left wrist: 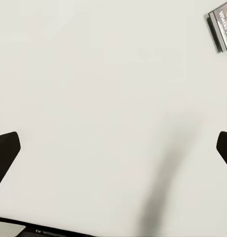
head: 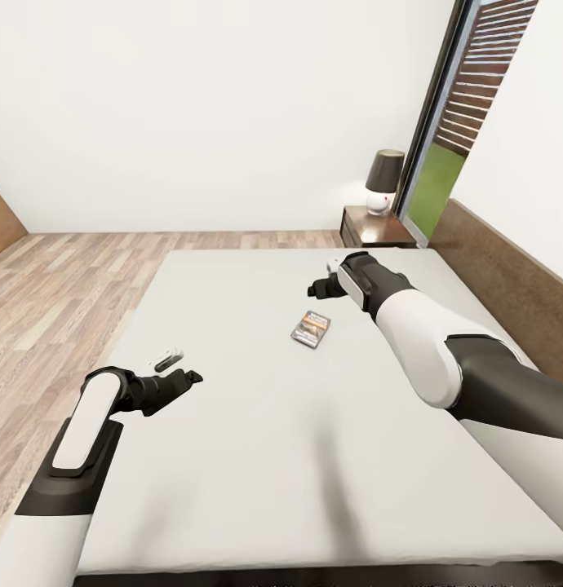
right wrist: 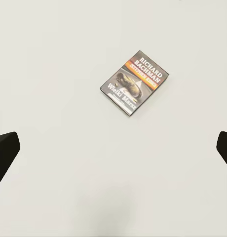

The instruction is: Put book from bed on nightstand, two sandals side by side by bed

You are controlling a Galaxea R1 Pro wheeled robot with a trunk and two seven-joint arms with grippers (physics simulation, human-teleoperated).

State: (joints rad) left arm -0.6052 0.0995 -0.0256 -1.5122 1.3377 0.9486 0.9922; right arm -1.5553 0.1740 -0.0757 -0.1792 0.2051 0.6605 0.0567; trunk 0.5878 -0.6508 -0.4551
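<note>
The book [head: 311, 328] is lying flat near the middle of the bed [head: 257, 456], cover up. The right wrist view is showing its whole cover [right wrist: 135, 82], title readable; the left wrist view is catching just one corner [left wrist: 222, 29]. The right gripper [head: 324, 287] is hovering at the book's 1 o'clock, jaws spread wide and empty. The left gripper [head: 188, 379], at its 8 o'clock, is likewise wide open and empty. The head view is adding the nightstand [head: 371, 228] and lamp [head: 383, 181] at 1 o'clock.

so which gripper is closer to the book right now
The right gripper: it hovers over the mattress just beyond the book. The left gripper sits farther off, near the bed's left edge.
</note>
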